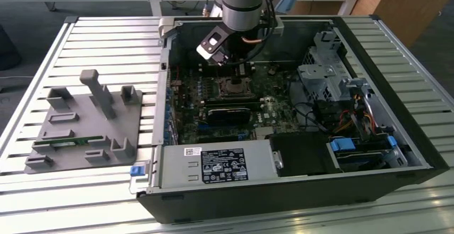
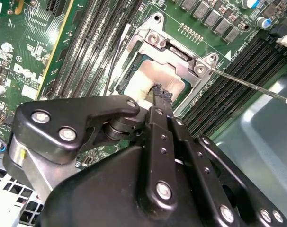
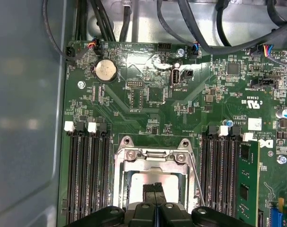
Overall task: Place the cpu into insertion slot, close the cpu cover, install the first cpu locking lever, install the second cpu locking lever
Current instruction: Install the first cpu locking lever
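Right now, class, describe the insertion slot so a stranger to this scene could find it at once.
Look inside the open computer case at the green circuit board. Under the gripper sits the insertion slot: square, silver-rimmed, unlike the long narrow black slots on either side.

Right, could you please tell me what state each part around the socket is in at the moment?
gripper: shut, tips down at the cpu's top.
cpu: seated in the insertion slot.
cpu cover: lowered over the cpu.
locking lever: unlatched, sticking out free.
computer case: side panel off, open.
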Tool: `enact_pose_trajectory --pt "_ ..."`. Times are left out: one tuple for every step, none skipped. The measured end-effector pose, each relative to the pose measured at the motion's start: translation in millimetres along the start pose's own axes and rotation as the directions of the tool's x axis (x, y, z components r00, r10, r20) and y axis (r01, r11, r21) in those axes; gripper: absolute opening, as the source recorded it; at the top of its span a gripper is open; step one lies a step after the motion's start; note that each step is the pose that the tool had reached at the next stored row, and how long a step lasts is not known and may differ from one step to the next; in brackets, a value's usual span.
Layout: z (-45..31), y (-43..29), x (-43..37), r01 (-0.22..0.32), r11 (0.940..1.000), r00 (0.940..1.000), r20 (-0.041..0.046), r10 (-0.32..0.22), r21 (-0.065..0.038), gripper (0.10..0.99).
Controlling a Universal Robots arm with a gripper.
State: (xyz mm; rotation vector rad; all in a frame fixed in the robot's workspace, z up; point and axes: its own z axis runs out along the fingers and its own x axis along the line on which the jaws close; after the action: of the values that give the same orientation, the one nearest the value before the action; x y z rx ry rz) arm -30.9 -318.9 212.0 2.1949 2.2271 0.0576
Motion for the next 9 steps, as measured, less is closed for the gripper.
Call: enact_pose_trajectory --pt "0.0 0.0 0.0 0.0 1.0 1.0 -0.0001 0.0 0.0 0.106" --pt "0.0 0.0 0.0 0.0 1.0 1.0 0.0001 0.0 0.0 0.106" --pt "-0.2 0.1 0.0 0.0 1.0 1.0 0.0001 0.0 0.0 0.106" --pt "-0.5 0.1 0.0 0.0 1.0 1.0 0.0003 0.0 0.0 0.106" --pt "-1.0 0.1 0.0 0.0 1.0 1.0 0.0002 0.0 0.0 0.106" --pt "-1.8 0.1 0.0 0.0 1.0 1.0 0.0001 0.0 0.0 0.106" --pt "-2.9 0.2 0.1 0.0 1.0 1.0 0.0 0.0 0.0 0.106" --pt "-3.9 0.2 0.1 0.0 1.0 1.0 0.0001 0.0 0.0 0.106" --pt "-4.9 0.2 0.1 0.0 1.0 1.0 0.0 0.0 0.0 0.106"
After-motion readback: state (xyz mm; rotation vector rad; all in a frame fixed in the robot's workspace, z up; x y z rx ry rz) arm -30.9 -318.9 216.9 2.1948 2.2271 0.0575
